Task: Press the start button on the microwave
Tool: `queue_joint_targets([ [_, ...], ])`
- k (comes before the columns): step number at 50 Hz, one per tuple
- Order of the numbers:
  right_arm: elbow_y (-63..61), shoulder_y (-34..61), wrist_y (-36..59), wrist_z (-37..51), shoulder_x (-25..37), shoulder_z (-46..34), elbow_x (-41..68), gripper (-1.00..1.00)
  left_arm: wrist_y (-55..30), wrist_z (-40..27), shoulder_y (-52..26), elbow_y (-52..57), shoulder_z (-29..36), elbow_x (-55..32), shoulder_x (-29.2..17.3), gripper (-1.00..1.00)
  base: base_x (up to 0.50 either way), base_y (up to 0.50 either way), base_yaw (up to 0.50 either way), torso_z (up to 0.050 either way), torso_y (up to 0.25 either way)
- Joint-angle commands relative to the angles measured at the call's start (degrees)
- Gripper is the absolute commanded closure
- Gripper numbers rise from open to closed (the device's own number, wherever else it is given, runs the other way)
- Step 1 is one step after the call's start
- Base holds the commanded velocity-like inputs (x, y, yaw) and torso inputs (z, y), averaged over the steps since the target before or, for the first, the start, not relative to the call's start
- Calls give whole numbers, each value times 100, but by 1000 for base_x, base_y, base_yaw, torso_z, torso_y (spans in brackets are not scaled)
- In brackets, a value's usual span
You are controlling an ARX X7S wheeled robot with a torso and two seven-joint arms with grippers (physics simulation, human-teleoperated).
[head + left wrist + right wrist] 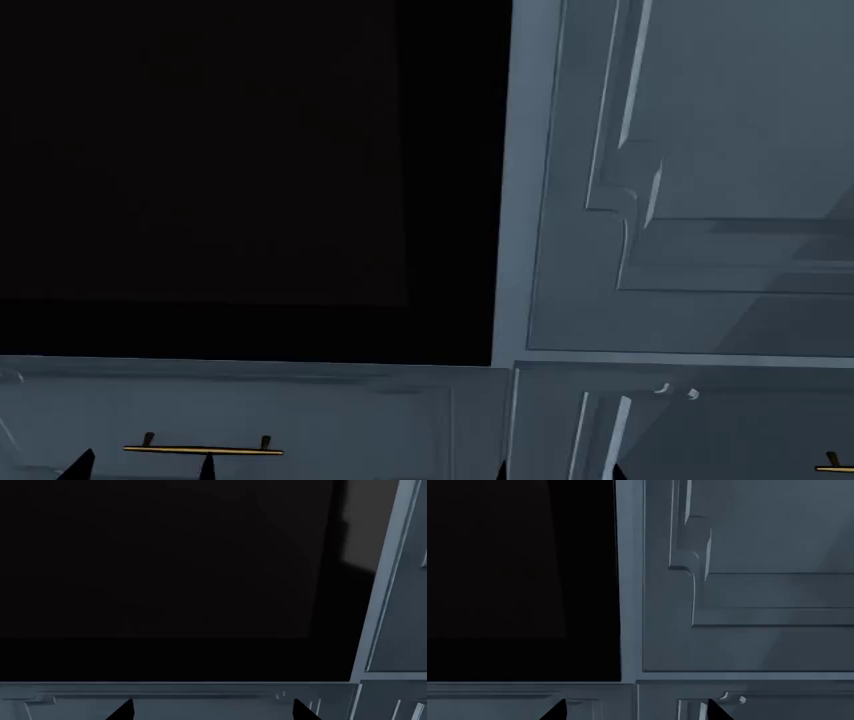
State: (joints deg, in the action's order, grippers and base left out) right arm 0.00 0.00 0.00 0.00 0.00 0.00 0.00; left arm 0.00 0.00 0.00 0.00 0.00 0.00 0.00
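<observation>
head view shows only black pointed fingertips at the bottom edge: the left gripper (140,465) as two tips in front of the grey-blue drawer front (334,410), either side of the left end of the slim brass bar handle (203,449), and the right gripper (561,470) as two tips at the seam between that drawer and the neighbouring lower grey-blue cabinet door (721,430). both pairs stand apart with nothing between them.

in the left wrist view the left gripper (210,712) shows the same: two dark tips, spread wide, empty, in front of a grey-blue drawer front (180,702) with a moulded recess. in the right wrist view the right gripper (637,711) has its tips spread as well, holding nothing, over the join of two lower panels.

beyond the tips, a large flat black rectangular panel (240,170) fills the upper left of the head view and sits directly above the drawer. it is featureless and dark; whether it is the microwave cannot be told, and no start button can be made out in any view. to its right, past a narrow grey-blue upright strip (514,180), stands a tall grey-blue cabinet door with raised moulding (721,150). a second brass handle end (837,466) shows at the lower right corner.
</observation>
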Motion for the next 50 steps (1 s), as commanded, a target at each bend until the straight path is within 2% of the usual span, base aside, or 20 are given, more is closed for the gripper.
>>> queue_joint_targets([
  [1, 98, 27, -75, 147, 113, -149, 114, -100, 56, -746, 0, 26, 747, 0, -623, -100, 0, 0, 0, 0, 0],
  [2, 28, 8, 37, 163, 134, -168, 170, -100, 56, -737, -28, -2, 751, -632, -632, -100, 0, 0, 0, 0, 0],
  [14, 289, 88, -98, 300, 289, -353, 379, -100, 239, -737, -63, -113, 734, -814, -695, -100, 0, 0, 0, 0, 0],
  [31, 265, 53, -204, 425, 422, -546, 528, -100, 54, -854, 101, 400, 784, -955, -809, -100, 0, 0, 0, 0, 0],
  [41, 288, 105, -265, 379, 463, -628, 727, -100, 131, -865, 21, 221, 807, -1018, -833, -100, 0, 0, 0, 0, 0],
  [50, 282, 78, -449, 372, 501, -636, 905, -100, 147, -865, -1, 180, 841, -1105, -847, -100, 113, 488, 0, 0, 0],
])
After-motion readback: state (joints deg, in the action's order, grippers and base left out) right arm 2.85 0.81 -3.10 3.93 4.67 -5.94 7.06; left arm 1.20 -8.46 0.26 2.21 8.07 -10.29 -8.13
